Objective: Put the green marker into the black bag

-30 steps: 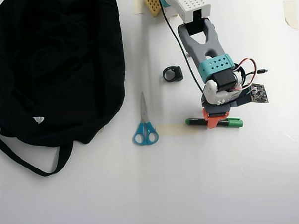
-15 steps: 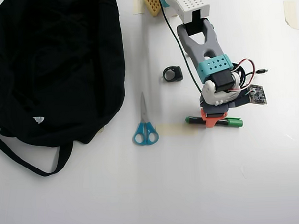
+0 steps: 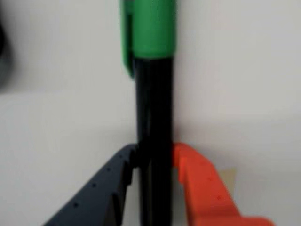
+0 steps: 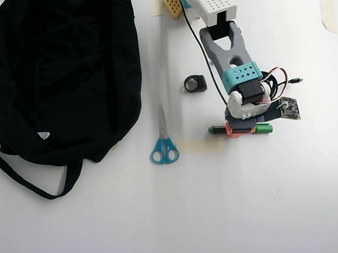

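1. Tabletop (image 4: 229, 213) of plain white is seen in the overhead view, evenly lit, with pale tape strips at the top edge (image 4: 156, 4) and at the upper right (image 4: 328, 14); nothing of the room beyond the surface is shown.
2. The green marker (image 4: 263, 128) is laid with its long axis running left to right in the overhead view, right of centre, the green cap toward the right and a small green end (image 4: 212, 130) toward the left; its middle is covered by the arm.
3. In the wrist view the green marker (image 3: 154, 117) is seen running straight up the frame, cap at the top, dark barrel below.
4. The gripper (image 3: 154, 165) is closed on the dark barrel: a dark finger (image 3: 101, 193) is pressed against its left side and an orange finger (image 3: 202, 188) against its right. In the overhead view the gripper (image 4: 240, 129) is seen directly over the marker.
5. The black bag (image 4: 66, 75) is spread over the upper left of the table, well apart from the marker, its strap (image 4: 25, 180) looped below it and a small white tag (image 4: 43, 135) on its lower part.
6. Blue-handled scissors (image 4: 164, 139) and a small black ring-shaped object (image 4: 194, 83) are found between bag and marker.
7. Bare table is left open across the lower half and to the right of the marker.
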Robot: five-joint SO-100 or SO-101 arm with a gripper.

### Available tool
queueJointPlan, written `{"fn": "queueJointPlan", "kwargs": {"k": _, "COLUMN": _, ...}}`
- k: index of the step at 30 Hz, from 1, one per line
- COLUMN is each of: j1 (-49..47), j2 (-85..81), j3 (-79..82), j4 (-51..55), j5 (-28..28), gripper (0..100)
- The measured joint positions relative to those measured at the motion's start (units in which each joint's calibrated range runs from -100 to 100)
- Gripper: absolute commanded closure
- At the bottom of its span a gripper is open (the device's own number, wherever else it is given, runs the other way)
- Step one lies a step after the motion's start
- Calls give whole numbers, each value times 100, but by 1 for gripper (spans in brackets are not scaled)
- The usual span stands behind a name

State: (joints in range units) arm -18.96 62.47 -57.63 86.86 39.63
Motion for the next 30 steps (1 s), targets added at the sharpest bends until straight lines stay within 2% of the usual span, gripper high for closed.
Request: {"fn": "queueJointPlan", "kwargs": {"k": 30, "j1": 15, "j2": 0, "j3": 0, "j4": 0, "j5": -63, "gripper": 98}}
